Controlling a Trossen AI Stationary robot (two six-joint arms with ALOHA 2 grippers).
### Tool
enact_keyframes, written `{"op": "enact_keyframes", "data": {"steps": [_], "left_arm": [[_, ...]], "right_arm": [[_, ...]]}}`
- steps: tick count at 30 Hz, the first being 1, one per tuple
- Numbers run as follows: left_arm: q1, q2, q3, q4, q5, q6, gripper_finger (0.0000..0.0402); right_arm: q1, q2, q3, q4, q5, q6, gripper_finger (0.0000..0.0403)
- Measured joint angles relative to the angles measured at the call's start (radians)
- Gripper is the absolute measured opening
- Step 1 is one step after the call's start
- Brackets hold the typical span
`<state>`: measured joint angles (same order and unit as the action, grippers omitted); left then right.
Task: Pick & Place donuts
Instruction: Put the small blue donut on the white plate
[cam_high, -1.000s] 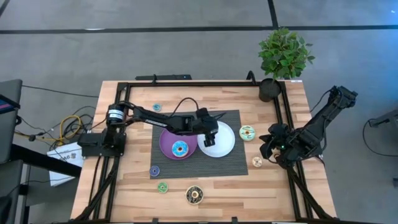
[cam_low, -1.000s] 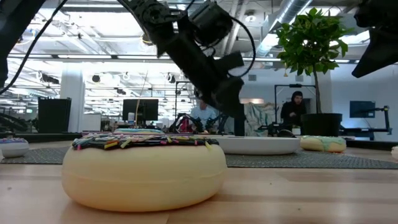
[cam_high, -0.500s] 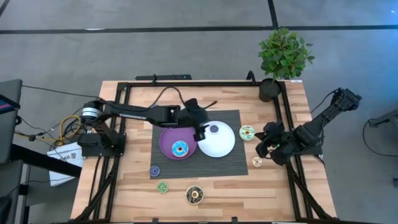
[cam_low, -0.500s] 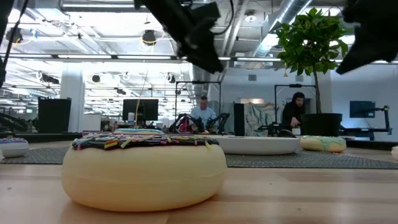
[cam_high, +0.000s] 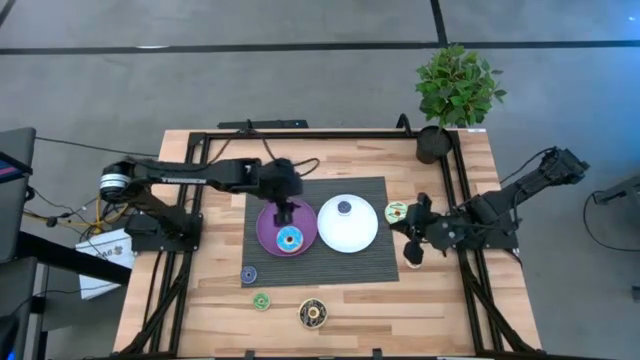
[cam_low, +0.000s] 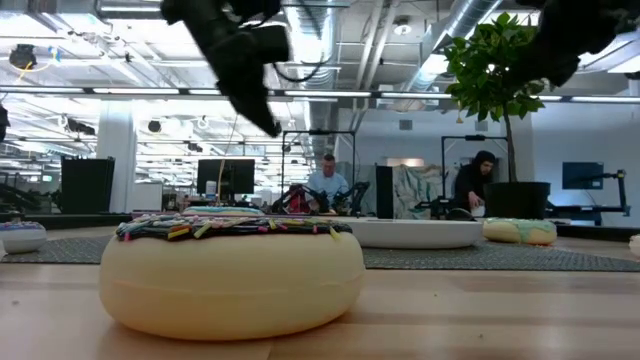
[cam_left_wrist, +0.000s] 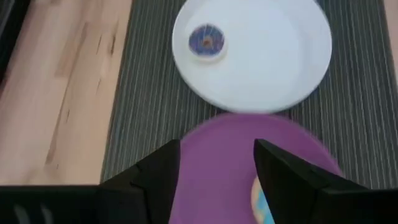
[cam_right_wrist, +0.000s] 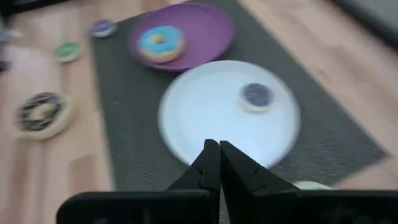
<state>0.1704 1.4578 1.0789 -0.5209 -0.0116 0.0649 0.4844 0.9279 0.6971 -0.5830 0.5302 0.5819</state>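
Observation:
My left gripper (cam_high: 284, 212) hangs open and empty above the purple plate (cam_high: 270, 235); its fingers frame the plate in the left wrist view (cam_left_wrist: 217, 180). A cyan donut (cam_high: 290, 239) lies on that plate. A purple-blue donut (cam_high: 344, 208) lies on the white plate (cam_high: 355, 235) and also shows in the left wrist view (cam_left_wrist: 206, 41). My right gripper (cam_high: 412, 246) is shut and empty, right of the mat, its fingers together in the right wrist view (cam_right_wrist: 219, 163). A green-iced donut (cam_high: 397, 212) lies beside it on the wood.
A small purple donut (cam_high: 248, 274), a green one (cam_high: 261, 301) and a dark brown sprinkled one (cam_high: 312, 314) lie near the table's near edge; a small cyan one (cam_high: 252, 172) lies far left. A potted plant (cam_high: 455, 95) stands at the far right corner. Both plates rest on a dark mat (cam_high: 375, 265).
My left gripper has gone from over the white plate toward the table's left, rising, and now hangs over the purple plate. The purple-blue donut lies on the white plate where the gripper was. My right gripper has gone toward the table's left, nearer the mat.

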Motion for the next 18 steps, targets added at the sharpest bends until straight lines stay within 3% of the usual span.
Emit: {"op": "enact_keyframes", "data": {"steps": [4,8,11,15,18], "left_arm": [[0.042,-0.124,-0.117,0.016,0.005,-0.001,0.019],[0.105,-0.266,-0.222,0.004,-0.005,-0.051,0.0189],[0.169,-0.352,-0.269,-0.036,-0.073,-0.132,0.0189],[0.273,-0.394,-0.278,-0.136,-0.21,-0.264,0.0189],[0.36,-0.38,-0.277,-0.159,-0.205,-0.32,0.0189]], "right_arm": [[-0.055,0.033,0.0,0.052,-0.08,-0.014,0.0],[-0.101,0.078,0.0,0.09,-0.084,-0.014,0.0],[-0.13,0.114,0.0,0.135,-0.084,-0.015,0.0],[-0.153,0.17,0.0,0.171,-0.087,-0.015,0.0],[-0.164,0.204,0.0,0.173,-0.101,-0.015,0.0]]}}
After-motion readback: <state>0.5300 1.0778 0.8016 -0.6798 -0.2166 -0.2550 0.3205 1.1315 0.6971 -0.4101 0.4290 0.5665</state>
